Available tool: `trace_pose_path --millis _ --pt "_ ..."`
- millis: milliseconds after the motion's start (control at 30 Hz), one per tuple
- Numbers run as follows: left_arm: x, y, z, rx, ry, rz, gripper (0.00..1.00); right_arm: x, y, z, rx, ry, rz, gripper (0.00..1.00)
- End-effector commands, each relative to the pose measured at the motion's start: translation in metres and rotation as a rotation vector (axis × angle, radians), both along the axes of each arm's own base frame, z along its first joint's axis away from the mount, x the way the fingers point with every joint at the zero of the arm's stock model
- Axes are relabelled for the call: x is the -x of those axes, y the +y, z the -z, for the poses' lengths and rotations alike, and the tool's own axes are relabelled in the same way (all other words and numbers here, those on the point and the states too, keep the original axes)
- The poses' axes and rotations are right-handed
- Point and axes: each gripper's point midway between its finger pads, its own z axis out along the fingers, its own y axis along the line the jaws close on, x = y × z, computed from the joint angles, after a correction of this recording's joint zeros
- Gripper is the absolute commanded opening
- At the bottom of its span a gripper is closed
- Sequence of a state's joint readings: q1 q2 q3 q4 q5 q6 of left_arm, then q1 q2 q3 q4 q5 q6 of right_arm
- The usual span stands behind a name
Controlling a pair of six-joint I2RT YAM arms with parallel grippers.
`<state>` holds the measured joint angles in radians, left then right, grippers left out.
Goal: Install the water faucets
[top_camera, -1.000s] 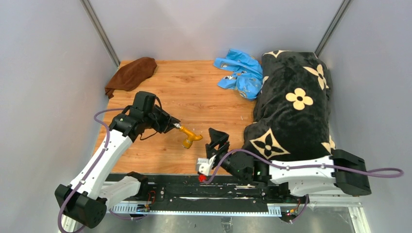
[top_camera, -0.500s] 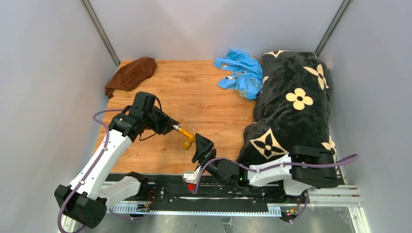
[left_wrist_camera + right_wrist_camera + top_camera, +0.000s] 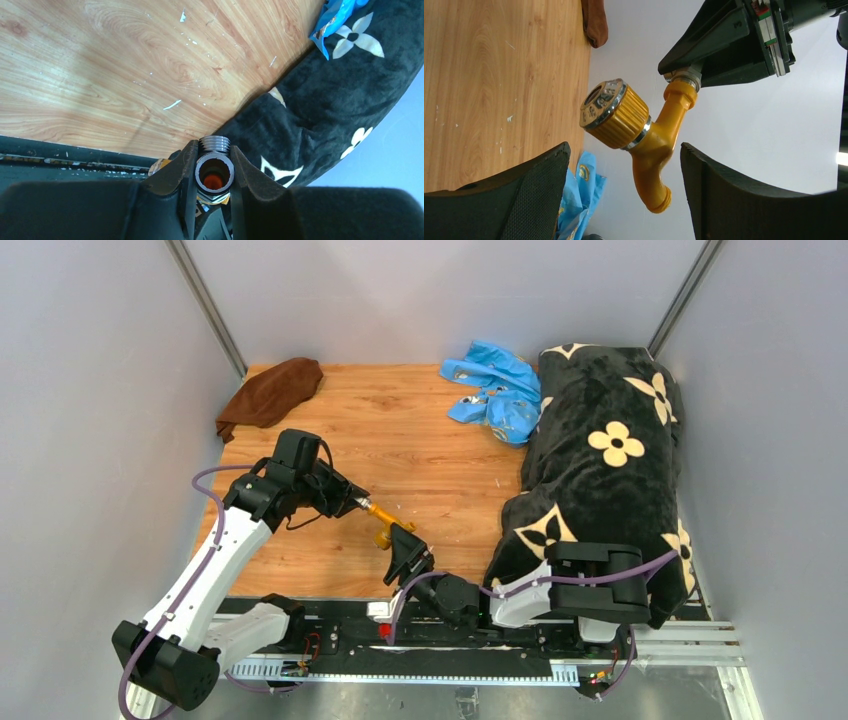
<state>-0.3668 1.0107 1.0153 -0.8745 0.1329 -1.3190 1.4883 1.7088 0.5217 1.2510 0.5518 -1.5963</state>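
Note:
My left gripper (image 3: pixel 356 503) is shut on the silver-grey T-shaped fitting (image 3: pixel 214 172), whose threaded end (image 3: pixel 214 143) sticks out past the fingers (image 3: pixel 183 167). The brass-orange tap (image 3: pixel 383 526) hangs from that fitting above the wooden table. In the right wrist view the tap (image 3: pixel 655 145) has a ribbed knob with a round silver face (image 3: pixel 604 102), and its spout points down. My right gripper (image 3: pixel 624 150) is open with the tap between its fingers (image 3: pixel 529 192), not touching it. In the top view the right gripper (image 3: pixel 405 552) sits just right of the tap.
A black blanket with cream flowers (image 3: pixel 600 460) covers the table's right side and lies behind my right arm. A bright blue plastic bag (image 3: pixel 495 390) lies at the back centre. A brown cloth (image 3: pixel 270 395) lies at the back left corner. Grey walls surround the table (image 3: pixel 420 440).
My right arm has swung left across the front edge, bringing its open gripper around the tap. My left gripper has stayed in place holding the fitting.

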Motion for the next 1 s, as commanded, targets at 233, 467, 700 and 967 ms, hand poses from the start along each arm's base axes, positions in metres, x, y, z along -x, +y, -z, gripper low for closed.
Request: trace_pose_path --millis 233,467,700,967 --pt "0.002 -0.003 -0.01 0.027 -0.02 0.017 0.0 -0.005 0.02 -0.03 -0.138 -0.091 0.016 0.62" --pt "0.004 -0.006 -0.002 0.033 0.014 0.027 0.0 -0.005 0.021 -0.048 -0.213 -0.122 0.013 0.5" --pt "0.003 -0.005 0.006 0.016 0.03 0.032 0.0 -0.006 0.009 -0.072 -0.359 -0.034 0.01 0.43" --pt "0.001 -0.011 0.002 0.041 -0.013 0.067 0.0 -0.001 0.007 -0.072 -0.544 0.304 -0.068 0.3"
